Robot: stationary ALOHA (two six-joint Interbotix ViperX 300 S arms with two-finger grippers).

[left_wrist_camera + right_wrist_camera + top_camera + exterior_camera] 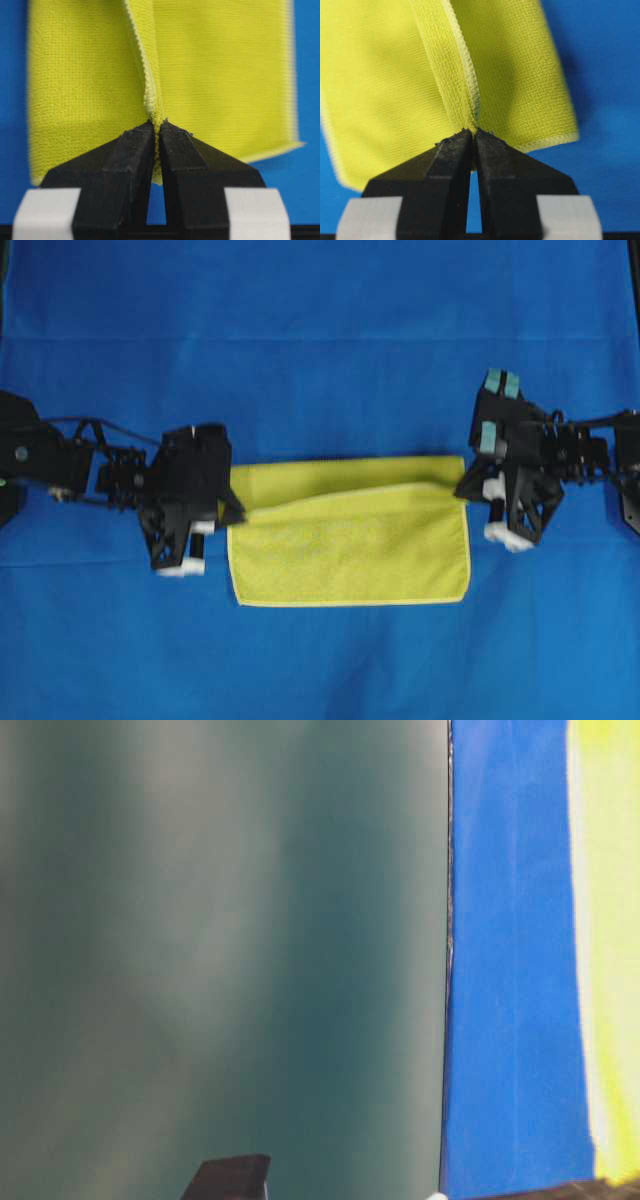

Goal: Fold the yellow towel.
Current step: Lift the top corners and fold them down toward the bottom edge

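The yellow towel (350, 540) lies in the middle of the blue table cloth, doubled over, its upper layer slanting across a back strip. My left gripper (236, 510) is at the towel's left edge, shut on a pinched ridge of hem. In the left wrist view the hem (152, 95) runs up from between the black fingertips of the left gripper (158, 126). My right gripper (466, 490) is at the right edge, shut the same way. The right wrist view shows the towel (380, 90) with a fold of it caught between the tips of the right gripper (473, 133). A yellow strip of the towel (610, 920) shows in the table-level view.
The blue table cloth (320, 340) covers the whole table around the towel. Most of the table-level view is a blurred grey-green surface (220, 940), with a dark part (230, 1178) at its bottom edge.
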